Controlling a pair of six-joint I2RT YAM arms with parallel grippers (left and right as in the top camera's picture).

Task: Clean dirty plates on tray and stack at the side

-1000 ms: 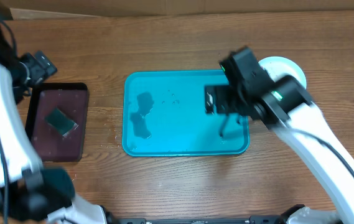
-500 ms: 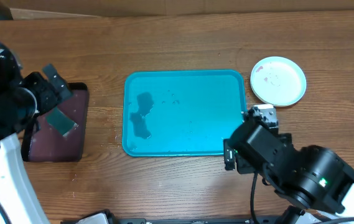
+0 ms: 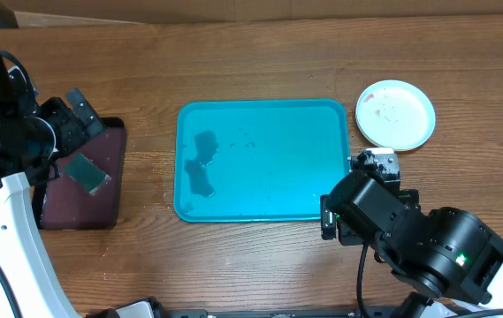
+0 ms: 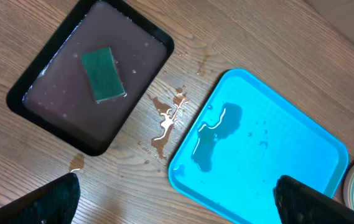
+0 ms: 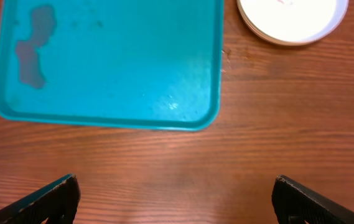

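You have no plate on the tray [image 3: 278,190]. It lies mid-desk holding only a puddle [image 3: 202,163], which suggests wet wiping was done there. The plates [image 3: 395,115] sit on the desk [image 3: 233,62] at the far right, just off the tray's far-right corner and apart from it, which is the side position the task asks for. The overhead view does not let you count them. The top plate shows small red-brown smears [image 3: 370,99] near its left edge, so I judge the cleaning open to question even though the placing looks done. The sponge [image 3: 87,172] rests inside the maroon tray [image 3: 101,210] at the left, parked where its water is contained, though some water [image 4: 167,118] has spilled on the desk between the two trays. Your left gripper [image 4: 177,183] hangs high near the far end of the maroon tray, its fingers [image 4: 52,199] spread wide and holding nothing. Your right gripper [image 5: 175,183] hangs over bare desk near the tray's near-right corner, its fingers [image 5: 313,199] likewise wide and empty. Neither touches anything. Both read as parked clear of the work.
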